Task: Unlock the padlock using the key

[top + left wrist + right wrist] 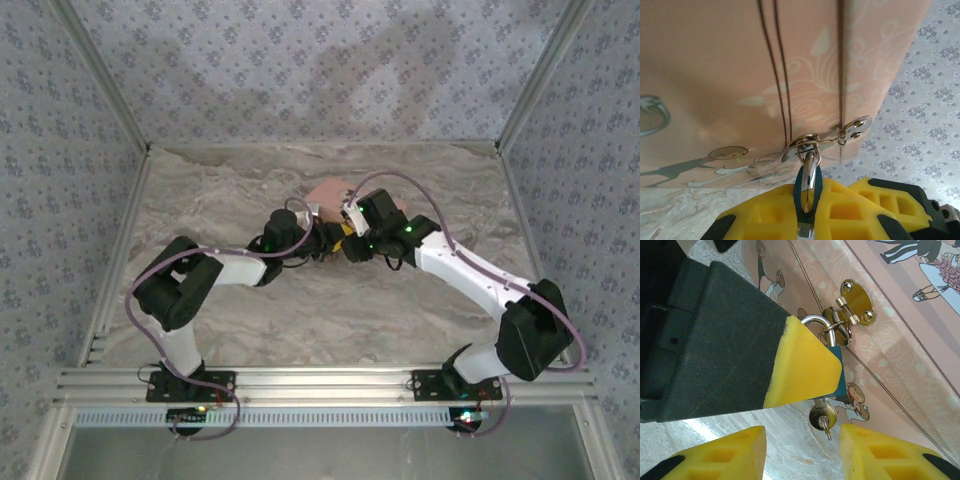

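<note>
Padlock (838, 380) hangs by its shackle thru the hasp (854, 302) on the pink tin (910, 355), toward the far middle of the surface (330, 325), just beyond where both arms meet in the top view; key (822, 418) sits in the keyhole at its bottom end, bow sticking out, w/ a thin wire loop dangling off it. Left jaws are clenched on the padlock body, yellow fingers (765, 212) pressed to either flat side, shackle rising out btwn them; right jaws stand released, fingers (875, 455) spread either side of the key, just below it, touching nothing.

Handling, as a judgement: padlock looks like stiff metal, tiny, prob light, smooth & a bit slippery; let loose it would swing on the hasp, so the body's flat sides are the place to pinch, as the left does; shackle needs room to pop. Key is thinner yet, stiff but easy to lose or bend; take it by the flat faces of the bow, squarely, then twist about its own axis; a skewed pinch would likely slip off or lever it out. Tin is prob light too & may slide or tip if the lock gets tugged.

Count: 1 padlock, 1 key, 1 tin, 1 hasp, 2 arms w/ 2 fingers each.
</note>
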`<state>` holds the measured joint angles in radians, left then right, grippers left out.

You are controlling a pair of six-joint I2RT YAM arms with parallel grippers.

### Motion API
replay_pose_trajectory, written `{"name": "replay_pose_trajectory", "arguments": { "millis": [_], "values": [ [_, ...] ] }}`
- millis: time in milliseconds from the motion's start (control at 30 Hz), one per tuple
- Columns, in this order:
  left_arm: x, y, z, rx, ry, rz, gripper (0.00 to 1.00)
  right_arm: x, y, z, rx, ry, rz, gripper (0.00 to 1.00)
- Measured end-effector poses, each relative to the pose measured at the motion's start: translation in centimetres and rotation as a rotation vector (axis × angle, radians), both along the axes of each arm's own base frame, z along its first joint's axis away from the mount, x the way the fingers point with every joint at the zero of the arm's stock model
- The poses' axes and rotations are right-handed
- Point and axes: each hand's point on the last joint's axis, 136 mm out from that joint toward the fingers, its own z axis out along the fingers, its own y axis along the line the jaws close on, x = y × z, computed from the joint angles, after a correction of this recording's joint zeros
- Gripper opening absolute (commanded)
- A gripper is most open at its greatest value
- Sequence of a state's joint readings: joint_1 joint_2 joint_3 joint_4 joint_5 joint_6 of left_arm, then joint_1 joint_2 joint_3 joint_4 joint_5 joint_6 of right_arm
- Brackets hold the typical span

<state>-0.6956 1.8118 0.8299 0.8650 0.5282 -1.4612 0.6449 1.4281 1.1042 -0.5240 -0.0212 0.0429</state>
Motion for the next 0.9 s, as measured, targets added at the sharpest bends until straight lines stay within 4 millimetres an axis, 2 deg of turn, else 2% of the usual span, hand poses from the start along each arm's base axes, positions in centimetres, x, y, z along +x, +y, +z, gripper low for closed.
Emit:
{"name": "replay_pose_trajectory", "arguments": {
  "millis": [633,800,900],
  "values": [
    [0.3,0.0,0.5,-0.013,0.003,-0.004,0.0,1.7,0.3,-0.5,-0.105,-0.056,0.023,0.38],
    [0.2,0.0,0.5,-0.016,0.01,-0.006,0.0,1.9,0.0,-0.7,-0.13,-0.068,0.023,0.3],
    [0.3,0.0,0.6,-0.017,0.01,-0.006,0.0,1.9,0.0,-0.7,-0.134,-0.068,0.028,0.15]
  ]
}}
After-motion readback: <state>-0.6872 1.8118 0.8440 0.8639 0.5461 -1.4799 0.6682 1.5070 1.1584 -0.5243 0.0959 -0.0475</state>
